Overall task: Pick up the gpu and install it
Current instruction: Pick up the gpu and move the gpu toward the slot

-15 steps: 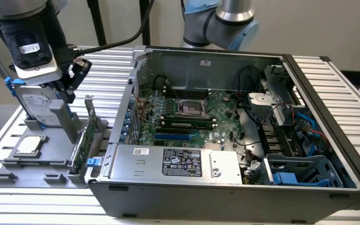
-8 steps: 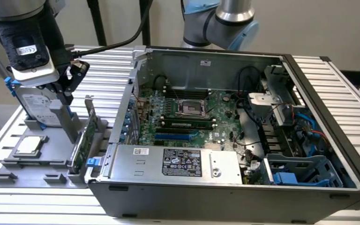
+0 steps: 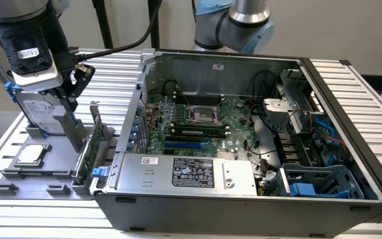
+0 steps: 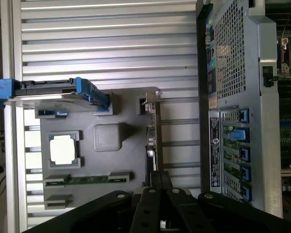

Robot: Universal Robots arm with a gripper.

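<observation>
the gripper [image 3: 69, 102] [image 4: 158, 177] is seen with fingers pressed together, nothing pinched between them, its tips held just over one end of the gpu [image 3: 88, 154] [image 4: 151, 138]. the gpu is stood on edge in the grey tray [image 3: 18, 175] [image 4: 106, 162], beside the open computer case [image 3: 244, 206] [image 4: 233, 97]. further along the tray, the processor chip [image 3: 32, 154] [image 4: 63, 149] is laid flat and the blue-framed hard drive [image 3: 42, 113] [image 4: 53, 94] is stood upright.

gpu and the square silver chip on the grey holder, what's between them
In the wrist view, a raised blank square block of the grey holder sits between the gpu and the chip; nothing loose lies there.
</observation>
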